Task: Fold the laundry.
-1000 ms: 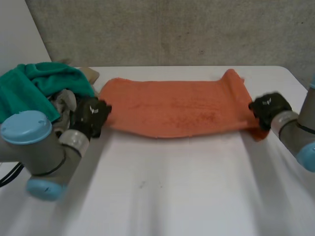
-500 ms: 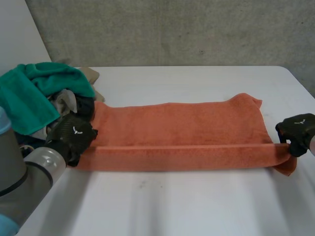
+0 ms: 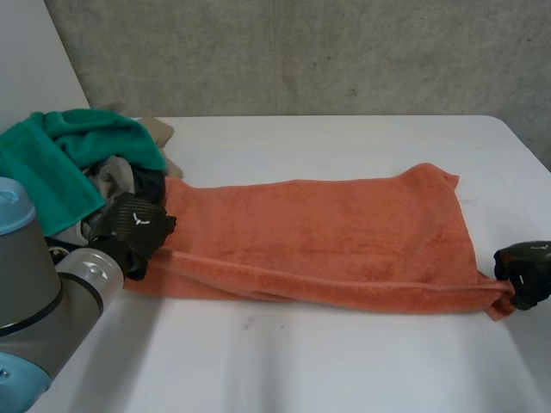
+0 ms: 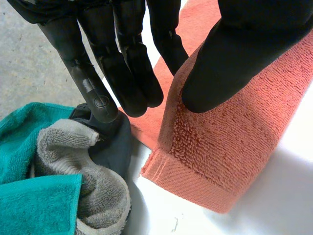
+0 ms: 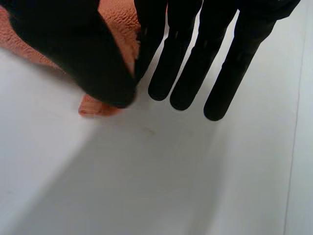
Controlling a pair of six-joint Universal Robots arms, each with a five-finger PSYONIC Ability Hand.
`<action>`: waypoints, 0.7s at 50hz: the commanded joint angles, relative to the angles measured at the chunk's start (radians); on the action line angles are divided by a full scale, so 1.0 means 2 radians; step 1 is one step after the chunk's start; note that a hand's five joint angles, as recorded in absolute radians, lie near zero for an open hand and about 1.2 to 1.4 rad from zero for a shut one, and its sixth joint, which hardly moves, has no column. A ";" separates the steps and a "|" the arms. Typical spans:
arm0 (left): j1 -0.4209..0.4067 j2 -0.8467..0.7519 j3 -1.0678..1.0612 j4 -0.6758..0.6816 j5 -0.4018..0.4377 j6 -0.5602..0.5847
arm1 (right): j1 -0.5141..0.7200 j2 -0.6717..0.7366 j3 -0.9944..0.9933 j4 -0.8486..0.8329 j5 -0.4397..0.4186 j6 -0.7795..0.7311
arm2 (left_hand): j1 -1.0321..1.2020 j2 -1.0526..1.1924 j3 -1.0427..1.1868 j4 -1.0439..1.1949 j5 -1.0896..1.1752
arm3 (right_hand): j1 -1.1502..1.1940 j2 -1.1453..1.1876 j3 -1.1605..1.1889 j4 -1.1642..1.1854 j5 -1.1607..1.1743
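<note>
Edge cuts off right hand (image 3: 525, 275), its thumb hides orange towel (image 3: 318, 245) corner, laundry pile (image 3: 60, 159) cropped

The right hand (image 5: 171, 54) reaches down over the white table (image 5: 146, 186), its thumb (image 5: 83, 54) pressing a corner of the orange towel (image 5: 120, 27) against the nearest finger. The other fingers (image 5: 225, 73) stretch straight beside it, their tips close above the bare tabletop. A small tip of the towel pokes out from under the thumb, lying on the table.

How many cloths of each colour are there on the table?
orange towel: 1
teal towel: 1
grey cloth: 1
dark cloth: 1
tan cloth: 1
Total: 5 that can be told apart; the pile may hide more.
</note>
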 commanded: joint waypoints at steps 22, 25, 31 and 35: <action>0.016 0.190 0.131 -0.091 0.006 -0.048 | -0.024 -0.270 -0.171 0.120 -0.004 -0.114 | 0.130 0.099 0.101 0.097 0.115 | 0.146 0.120 0.121 0.120 0.124; 0.020 0.162 0.141 -0.101 0.009 -0.045 | -0.026 -0.254 -0.172 0.119 -0.007 -0.118 | 0.130 0.099 0.101 0.097 0.115 | 0.146 0.120 0.121 0.120 0.124; 0.020 0.025 0.181 -0.102 0.008 -0.027 | 0.015 -0.138 -0.191 0.111 0.011 -0.134 | 0.130 0.099 0.101 0.097 0.115 | 0.146 0.120 0.121 0.120 0.124; 0.020 -0.073 0.236 -0.100 0.006 -0.003 | 0.057 -0.065 -0.226 0.101 0.056 -0.131 | 0.130 0.099 0.101 0.097 0.115 | 0.146 0.120 0.121 0.120 0.124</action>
